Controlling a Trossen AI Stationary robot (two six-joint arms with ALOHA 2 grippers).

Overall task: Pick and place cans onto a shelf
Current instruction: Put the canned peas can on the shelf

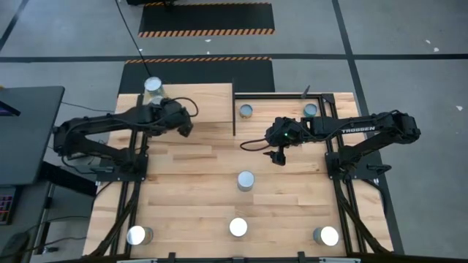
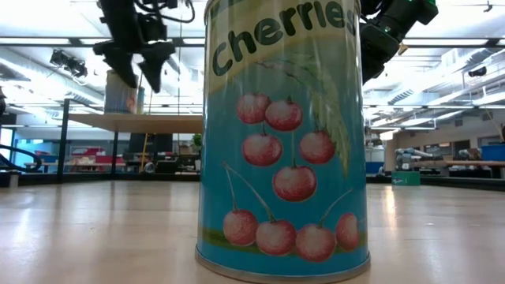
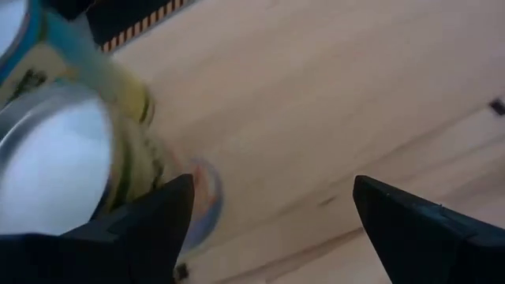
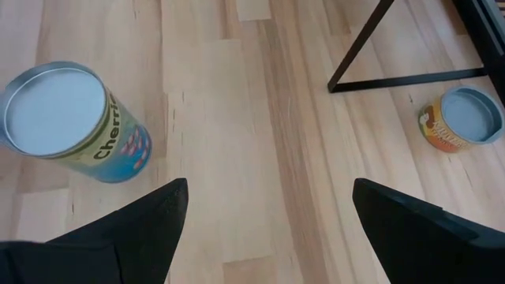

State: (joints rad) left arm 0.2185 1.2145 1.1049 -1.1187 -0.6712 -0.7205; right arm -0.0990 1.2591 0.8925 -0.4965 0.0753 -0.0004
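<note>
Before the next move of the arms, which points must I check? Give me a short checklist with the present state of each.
1. Left gripper empty, fingers apart over the shelf: ok.
2. Right gripper empty, fingers apart, above the tabletop: ok.
3. A can already on the shelf, upright: ok.
4. Next can to pick, the middle can, upright and free of neighbours: ok.
5. Free room on the shelf for more cans: ok.
6. Right gripper centred over that can: not ok.

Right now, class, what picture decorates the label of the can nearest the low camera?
Red cherries on a blue-green label on the can, best seen in the low view.
</note>
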